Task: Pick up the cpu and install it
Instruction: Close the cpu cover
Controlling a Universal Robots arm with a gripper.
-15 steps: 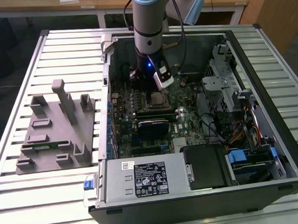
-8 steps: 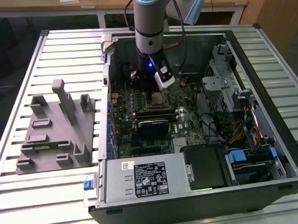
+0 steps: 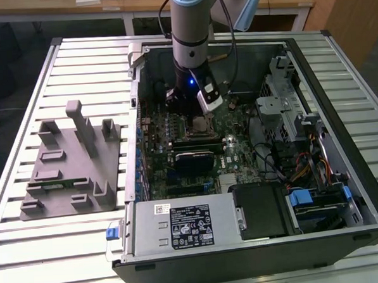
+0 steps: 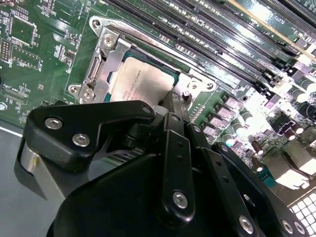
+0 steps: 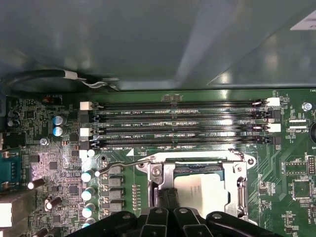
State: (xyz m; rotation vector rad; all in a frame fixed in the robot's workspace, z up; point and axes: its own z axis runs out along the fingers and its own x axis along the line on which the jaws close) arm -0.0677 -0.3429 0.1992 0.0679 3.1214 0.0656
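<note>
The cpu point(image 5: 205, 193) lies flat in the metal-framed socket point(image 5: 237, 170) on the green motherboard, its pale silvery top point(image 4: 140, 79) showing in both wrist views. My gripper point(image 5: 167, 193) hangs straight down over the socket, its black fingers pressed together with nothing between them. The tips point(image 4: 174, 102) stand at one edge of the cpu; whether they touch it I cannot tell. In the exterior view the gripper point(image 3: 197, 114) is low inside the open computer case, right above the socket point(image 3: 204, 123).
A grey plastic holder block point(image 3: 70, 167) with upright posts lies on the slatted table at the exterior view's left. Memory slots point(image 5: 177, 123) run beside the socket, with its thin wire lever point(image 5: 123, 164) nearby. Capacitors, cables, a drive cage point(image 3: 288, 104) and the power supply point(image 3: 180, 224) crowd the case.
</note>
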